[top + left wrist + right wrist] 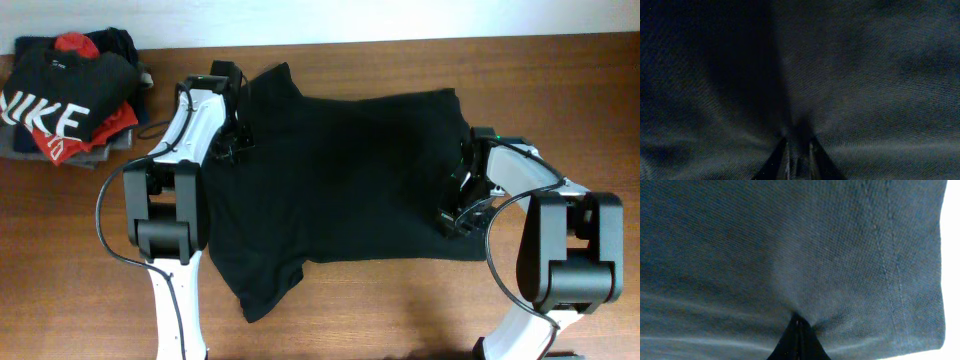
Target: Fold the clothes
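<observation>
The clothes (340,170), a plain black T-shirt, lie spread flat across the middle of the wooden table (400,310), one sleeve pointing to the back left and one to the front left. My left gripper (233,138) sits on the shirt's left side near the back sleeve. In the left wrist view its tips (799,145) stand close together, with dark fabric (850,75) puckered between them. My right gripper (456,214) is at the shirt's right hem. The right wrist view shows it (798,322) shut, pinching the cloth (790,245) near the stitched hem (892,280).
At the back left corner stands a pile of folded garments: a black shirt with large white NIKE letters (60,105) on top, red (75,45) and grey ones (25,148) under it. A black cable (105,215) loops beside the left arm.
</observation>
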`<state>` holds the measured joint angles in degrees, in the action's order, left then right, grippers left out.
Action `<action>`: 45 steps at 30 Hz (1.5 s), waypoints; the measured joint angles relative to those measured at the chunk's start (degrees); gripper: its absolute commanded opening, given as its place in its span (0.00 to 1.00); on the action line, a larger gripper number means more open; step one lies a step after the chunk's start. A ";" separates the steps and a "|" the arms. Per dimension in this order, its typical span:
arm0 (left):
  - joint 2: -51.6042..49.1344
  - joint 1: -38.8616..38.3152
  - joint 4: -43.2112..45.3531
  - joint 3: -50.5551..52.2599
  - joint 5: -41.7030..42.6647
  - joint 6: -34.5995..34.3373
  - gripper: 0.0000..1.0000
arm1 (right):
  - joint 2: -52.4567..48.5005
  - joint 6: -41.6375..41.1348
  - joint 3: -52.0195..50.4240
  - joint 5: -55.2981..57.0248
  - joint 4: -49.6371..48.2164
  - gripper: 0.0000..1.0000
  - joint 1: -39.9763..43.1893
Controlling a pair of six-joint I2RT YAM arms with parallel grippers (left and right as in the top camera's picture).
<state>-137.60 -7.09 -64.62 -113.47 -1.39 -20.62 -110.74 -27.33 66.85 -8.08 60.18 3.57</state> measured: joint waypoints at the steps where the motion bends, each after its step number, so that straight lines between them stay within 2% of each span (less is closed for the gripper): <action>1: -0.20 0.33 -0.94 -0.28 0.28 0.00 0.07 | 0.04 -0.42 -0.39 -0.17 0.61 0.04 0.02; 7: -0.52 2.62 -7.58 -0.50 1.01 0.02 0.01 | 0.11 -1.18 -1.46 -0.63 2.56 0.04 0.04; 12: -0.85 5.11 -11.96 -0.48 1.40 0.02 0.01 | 0.11 -1.22 -2.12 -0.63 3.93 0.04 0.04; 22: -0.96 6.32 -12.94 -0.48 1.86 0.02 0.01 | 0.90 -3.28 -3.26 -0.35 6.49 0.04 -0.13; 31: -1.03 6.40 -13.03 -1.40 1.18 0.02 0.01 | 15.52 -6.32 -3.61 2.47 7.93 0.04 -1.38; 32: -0.87 6.36 -12.17 -1.75 1.14 0.04 0.02 | 17.42 -6.51 -3.58 2.64 7.34 0.07 -1.38; 35: 0.50 5.99 -8.66 -3.02 0.90 0.26 0.16 | 21.03 -7.32 -3.08 2.73 5.31 0.29 -1.38; 36: 1.09 5.86 -7.15 -3.39 0.79 0.24 0.25 | 21.66 -7.32 -2.80 2.69 4.35 0.36 -1.38; 38: 2.43 5.42 -3.06 -4.42 0.98 0.26 0.33 | 22.43 -6.69 -2.12 1.99 1.57 0.42 -1.38; 41: 4.57 4.15 5.57 -5.31 3.30 0.46 0.39 | 22.51 -6.86 -1.79 -2.03 -4.15 0.46 -1.42; 45: 4.96 2.49 9.60 -5.49 5.95 0.48 0.41 | 22.51 -6.95 -1.75 -4.61 -5.88 0.47 -1.44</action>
<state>-132.64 -4.60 -55.02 -118.96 4.56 -20.14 -88.23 -34.28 65.10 -12.69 54.30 2.13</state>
